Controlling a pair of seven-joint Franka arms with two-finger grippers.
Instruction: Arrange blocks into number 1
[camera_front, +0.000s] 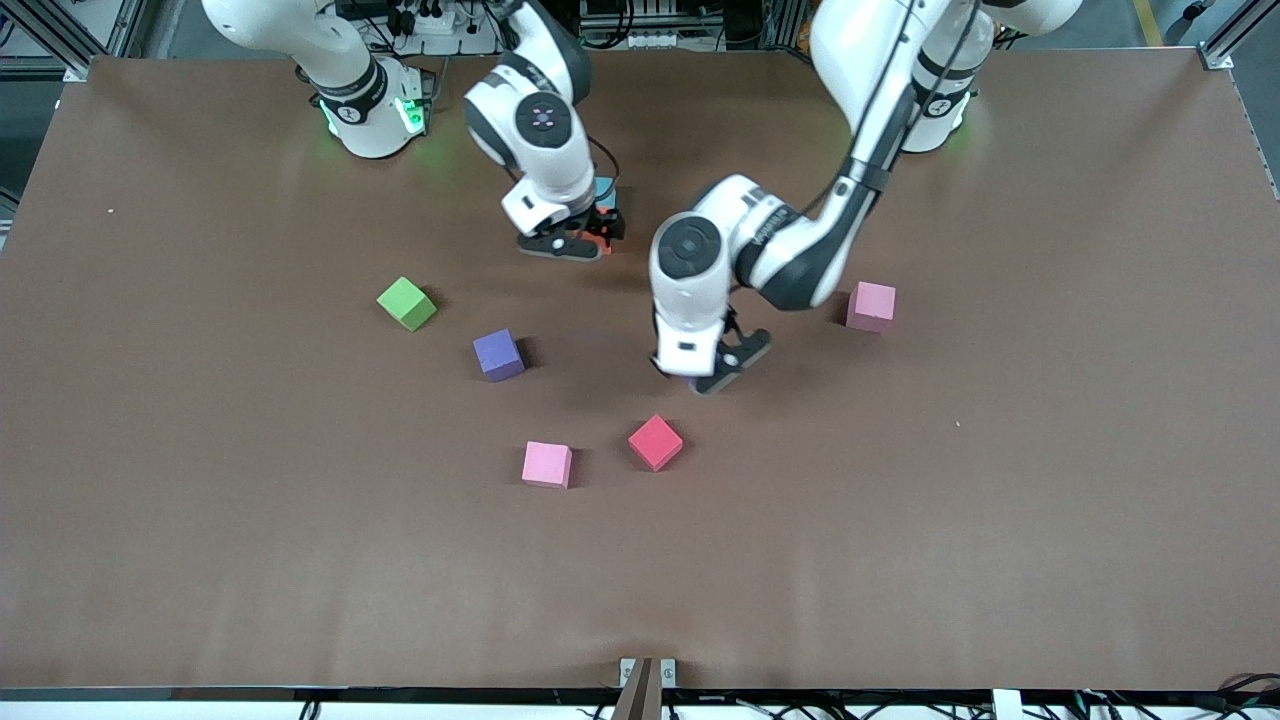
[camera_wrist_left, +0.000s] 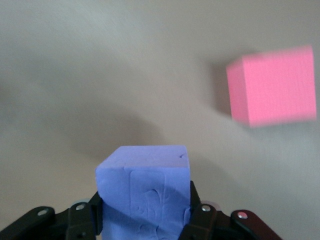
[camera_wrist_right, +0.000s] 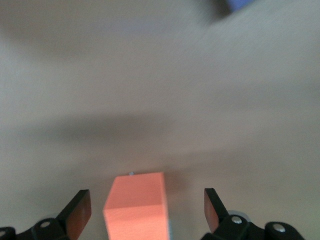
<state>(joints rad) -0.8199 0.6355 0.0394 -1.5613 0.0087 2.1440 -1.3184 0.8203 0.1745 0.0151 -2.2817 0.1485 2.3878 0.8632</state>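
Observation:
My left gripper (camera_front: 712, 378) is shut on a purple block (camera_wrist_left: 145, 195), low over the table's middle. A pinkish-red block (camera_wrist_left: 272, 85) lies close by in the left wrist view. My right gripper (camera_front: 590, 238) moves open above the orange block (camera_wrist_right: 135, 205), its fingers (camera_wrist_right: 80, 212) apart from the block's sides. The cyan block (camera_front: 605, 188) sits just beside the orange one, farther from the front camera. Loose on the table lie the green block (camera_front: 407, 303), the second purple block (camera_front: 498, 354), a pink block (camera_front: 547, 464), the red block (camera_front: 655, 442) and another pink block (camera_front: 871, 305).
The brown table (camera_front: 1000, 500) stretches wide toward both ends. A small metal bracket (camera_front: 645, 672) sits at the table edge nearest the front camera. Both arm bases stand along the edge farthest from it.

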